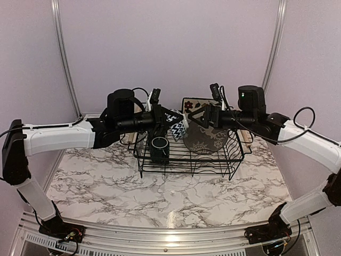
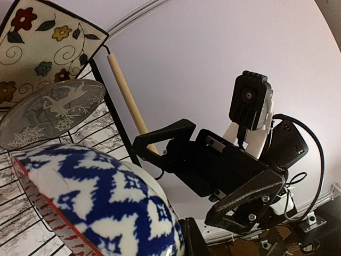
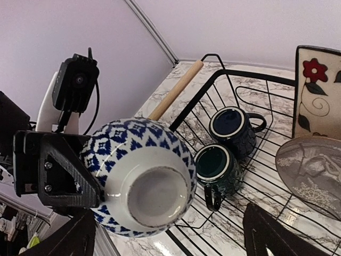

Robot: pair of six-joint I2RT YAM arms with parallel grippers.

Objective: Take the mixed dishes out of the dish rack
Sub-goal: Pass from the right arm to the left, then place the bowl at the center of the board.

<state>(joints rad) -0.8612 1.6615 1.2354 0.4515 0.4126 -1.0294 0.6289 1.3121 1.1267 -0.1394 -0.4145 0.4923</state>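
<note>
The small bowl (image 1: 177, 127), blue-white outside with a red rim (image 2: 90, 197), hangs above the dish rack (image 1: 234, 160), just left of its middle. My left gripper (image 1: 168, 120) is shut on its rim. In the right wrist view the bowl's underside (image 3: 141, 176) faces the camera, and my right gripper (image 3: 170, 245) stands open on either side of it without touching. Two dark teal mugs (image 3: 232, 125) (image 3: 216, 168) stand upright in the rack. The round grey plate (image 1: 206, 140) and the square floral plate (image 1: 193, 101) lean at the rack's far right.
A wooden handle (image 3: 176, 88) runs along the rack's left short side, well to the left of the bowl. The rack sits at the back of the marble table (image 1: 106, 186), close to the rear wall. The two grippers face each other a short way apart.
</note>
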